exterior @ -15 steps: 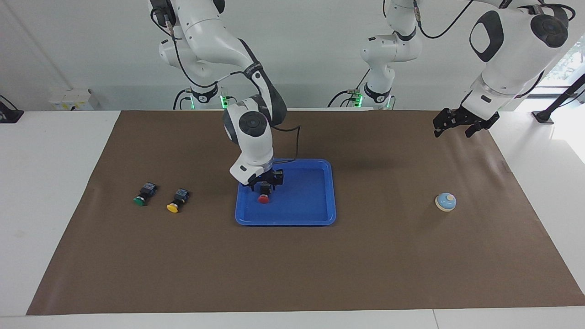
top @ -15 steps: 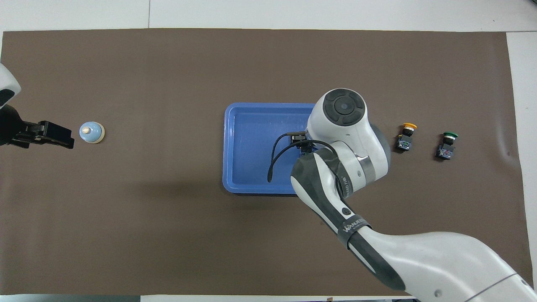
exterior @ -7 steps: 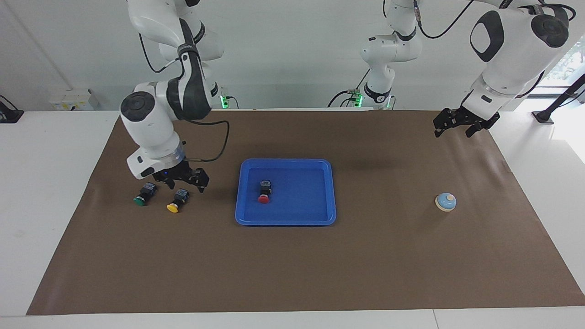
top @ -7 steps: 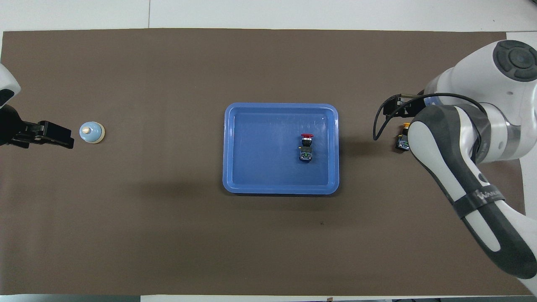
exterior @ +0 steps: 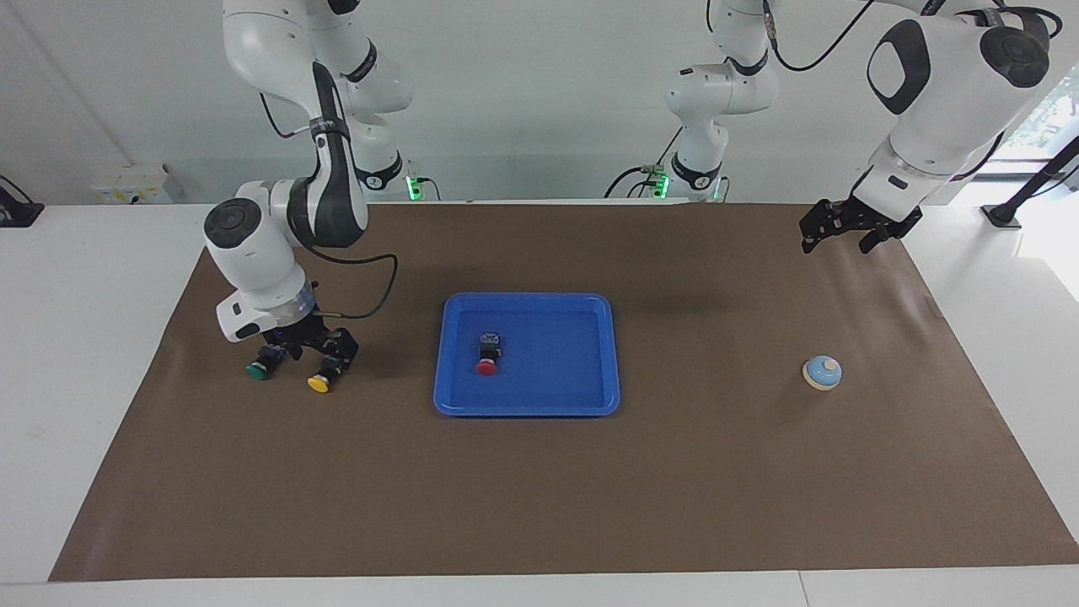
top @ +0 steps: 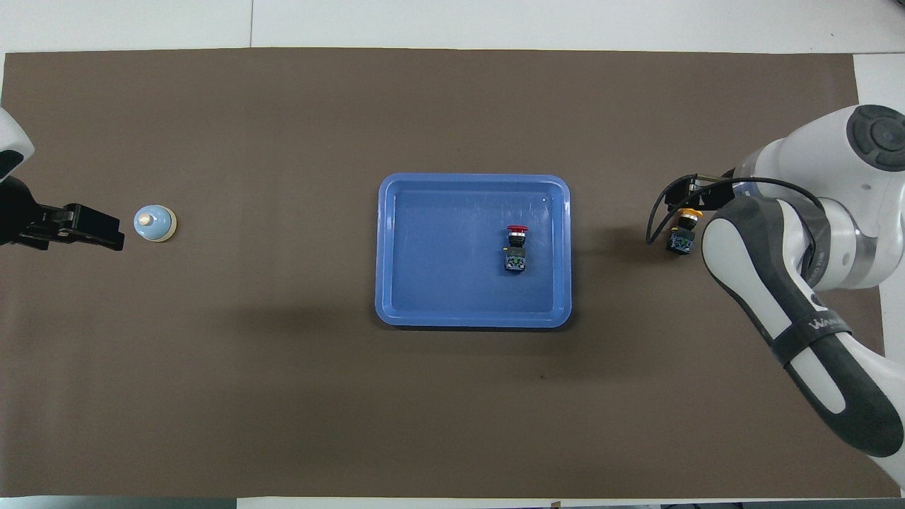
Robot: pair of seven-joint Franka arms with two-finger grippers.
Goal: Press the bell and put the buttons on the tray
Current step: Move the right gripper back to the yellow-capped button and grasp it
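While lowering right gripper [exterior: 310, 350], jaws spread wide, over yellow button, with green button [exterior: 258, 369] to one side: could nudge either, apparently crowded.

the facing view looks from high across the table [exterior: 101, 354] toward the robots, with the tray [exterior: 607, 354] at its middle. the overhead view looks steeply down from above the robots' end. both share the tray [top: 385, 247] and brown mat [top: 283, 396], half a turn apart.
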